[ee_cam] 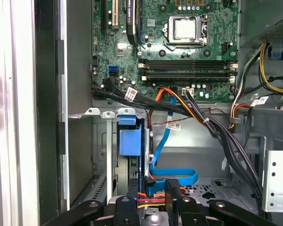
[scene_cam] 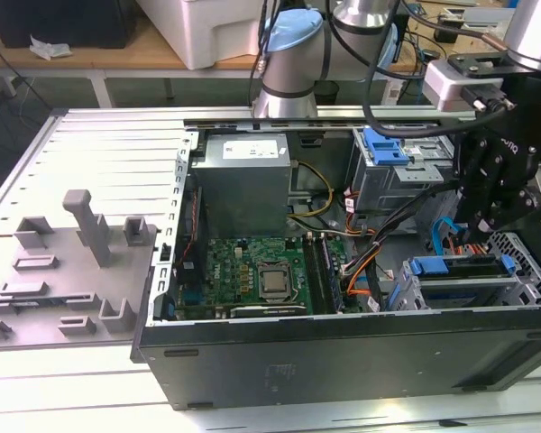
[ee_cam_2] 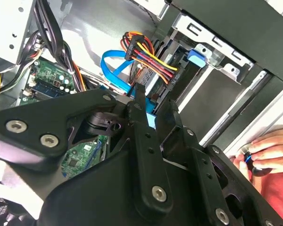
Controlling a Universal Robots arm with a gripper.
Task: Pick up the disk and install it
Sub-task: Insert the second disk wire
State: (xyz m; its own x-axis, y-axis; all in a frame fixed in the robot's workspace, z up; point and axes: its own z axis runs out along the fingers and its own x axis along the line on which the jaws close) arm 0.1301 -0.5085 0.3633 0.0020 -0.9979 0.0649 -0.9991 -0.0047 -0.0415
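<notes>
The disk (scene_cam: pixel 460 267) stands on edge in the drive cage (scene_cam: pixel 523 262) at the front corner of the open computer case, on the exterior view's right. Its blue carrier frame shows along the top. In the first wrist view the disk (ee_cam: pixel 130 141) sits in its slot between metal rails. In the second wrist view its blue tab (ee_cam_2: pixel 195 58) pokes out of the bay. My black gripper (scene_cam: pixel 498 221) hovers just above the cage's rear end. Its fingers (ee_cam: pixel 172 188) are apart, my gripper (ee_cam: pixel 152 186) (ee_cam_2: pixel 155 101) open, with cables showing in the gap and nothing held.
Orange, yellow and black cables (ee_cam: pixel 198 113) and a blue data cable (ee_cam: pixel 172 174) run close by the gripper. The motherboard (scene_cam: pixel 252 275), power supply (scene_cam: pixel 243 176) and a second grey cage with a blue bracket (scene_cam: pixel 383 144) fill the case. A person's hand (ee_cam_2: pixel 264 150) rests at the case's outer edge.
</notes>
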